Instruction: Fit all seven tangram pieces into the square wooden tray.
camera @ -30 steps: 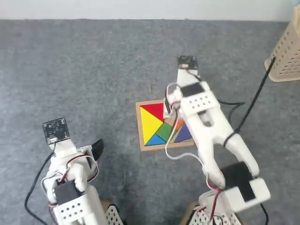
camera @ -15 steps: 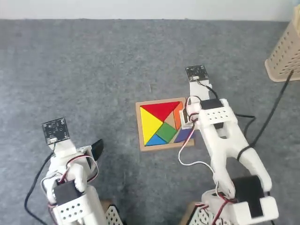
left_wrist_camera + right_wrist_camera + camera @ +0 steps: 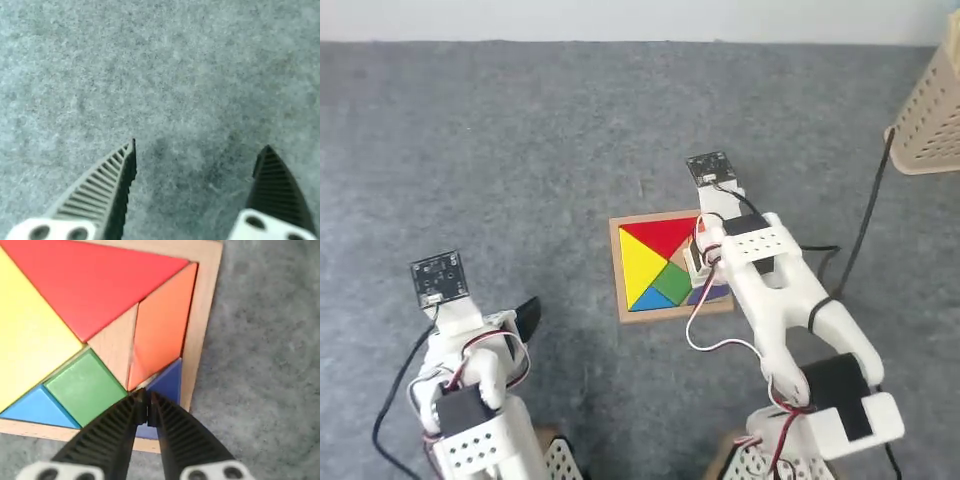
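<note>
**High view.** The square wooden tray (image 3: 617, 272) lay on the grey felt table cover (image 3: 520, 150), just toward 3 o'clock from the middle. Inside it, the large red triangle (image 3: 658, 236) sat at 12 o'clock and the large yellow triangle (image 3: 638, 266) at 9 o'clock. The green square (image 3: 672, 284) sat at 6 o'clock, the small light-blue triangle (image 3: 651, 299) at 7 o'clock and the dark blue-violet piece (image 3: 712, 294) at 5 o'clock. The white right arm (image 3: 765, 265) stretched from 5 o'clock over the tray's 3 o'clock side and hid that part. The left gripper (image 3: 526, 317) hung at 8 o'clock, well apart from the tray. A beige perforated basket (image 3: 932, 110) stood at 2 o'clock.

**Left wrist view.** The left gripper (image 3: 199, 148) had its fingers spread wide with nothing between them, above bare grey felt.

**Right wrist view.** The right gripper (image 3: 146, 399) had its fingers pressed together, with nothing seen between them. Its tips were over the spot where the green square (image 3: 85, 387), the orange parallelogram (image 3: 162, 325) and the dark blue-violet piece (image 3: 169, 382) met. Whether they touched the wood could not be told. The orange parallelogram lay along the tray's rim (image 3: 206, 315), against the red triangle (image 3: 95, 285). A pale wood-coloured triangle (image 3: 115, 347) sat between red, green and orange. Whether it was a piece or bare tray floor could not be told.
</note>
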Robot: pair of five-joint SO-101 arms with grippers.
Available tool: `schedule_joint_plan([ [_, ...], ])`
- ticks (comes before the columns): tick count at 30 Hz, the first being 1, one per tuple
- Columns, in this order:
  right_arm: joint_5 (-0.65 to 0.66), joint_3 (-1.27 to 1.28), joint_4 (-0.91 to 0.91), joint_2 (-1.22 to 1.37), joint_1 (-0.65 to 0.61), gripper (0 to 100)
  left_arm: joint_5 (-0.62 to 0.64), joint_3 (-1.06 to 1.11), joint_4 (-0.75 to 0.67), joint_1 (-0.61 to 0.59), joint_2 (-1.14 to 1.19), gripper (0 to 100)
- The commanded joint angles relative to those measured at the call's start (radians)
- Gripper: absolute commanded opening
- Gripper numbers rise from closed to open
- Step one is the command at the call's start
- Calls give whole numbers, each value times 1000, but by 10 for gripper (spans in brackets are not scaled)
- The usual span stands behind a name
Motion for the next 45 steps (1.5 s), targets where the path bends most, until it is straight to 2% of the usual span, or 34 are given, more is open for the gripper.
schedule_joint_plan([
  [1,11,-31,-22,8,-13,6,-2,-13,-2,2,-12,354],
  [12,9,-25,-42,-22,-19,6,-2,-13,-2,2,-12,354],
  [20,-54,87,-51,-282,74,6,-2,-13,-2,2,-12,354],
  [32,-55,407,-397,-553,77,9,-2,-13,-2,2,-12,354],
  [45,-60,635,-901,-573,77,10,-2,-13,-2,2,-12,354],
])
